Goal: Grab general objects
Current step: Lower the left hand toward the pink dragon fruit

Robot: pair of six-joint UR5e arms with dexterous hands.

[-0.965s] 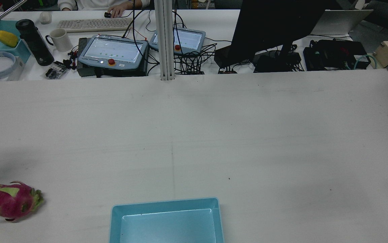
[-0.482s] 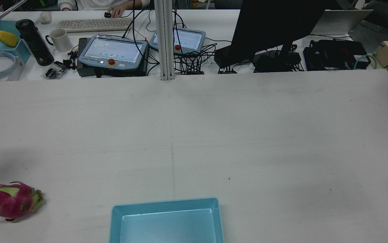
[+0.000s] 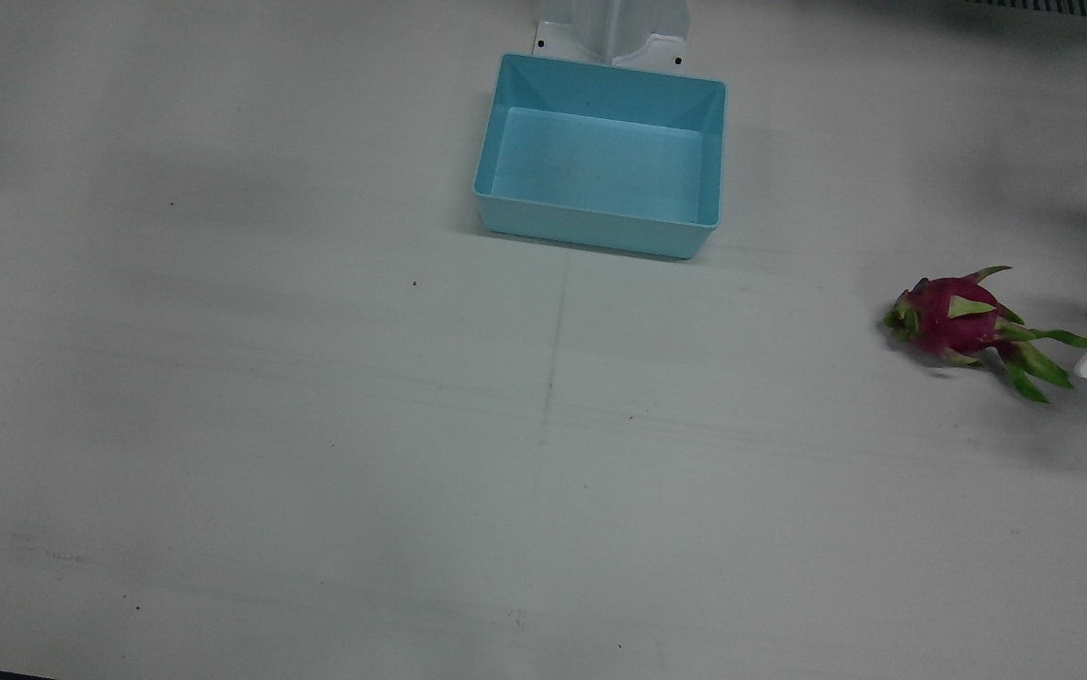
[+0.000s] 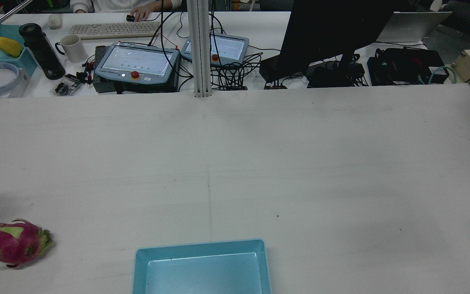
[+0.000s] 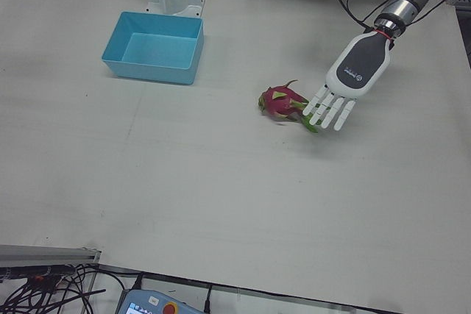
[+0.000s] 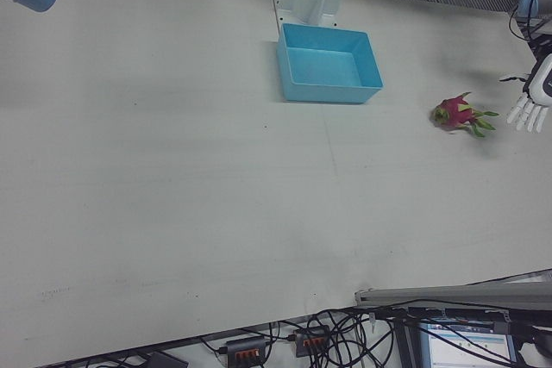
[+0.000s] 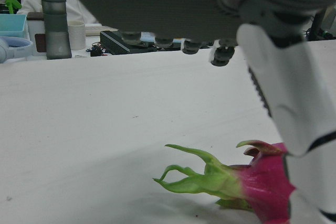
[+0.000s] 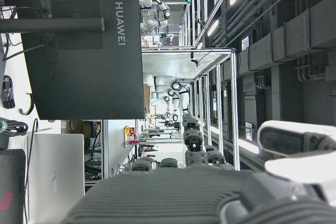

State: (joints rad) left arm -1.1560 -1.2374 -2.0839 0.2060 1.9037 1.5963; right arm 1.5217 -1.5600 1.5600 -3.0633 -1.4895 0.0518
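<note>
The left hand [image 5: 344, 90] is slipping out of the rear view's left edge, its white fingertips [image 5: 327, 118] now spread, hovering just beside the dragon fruit [image 5: 282, 101].

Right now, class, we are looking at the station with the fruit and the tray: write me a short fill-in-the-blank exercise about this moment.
1. The dragon fruit lies on the ____.
2. The blue tray holds ____.
3. The left hand, fingers spread, is beside the fruit's ____ leafy end.
4. The left hand's palm faces ____, toward the table.

Missing words: table; nothing; green; down
</note>
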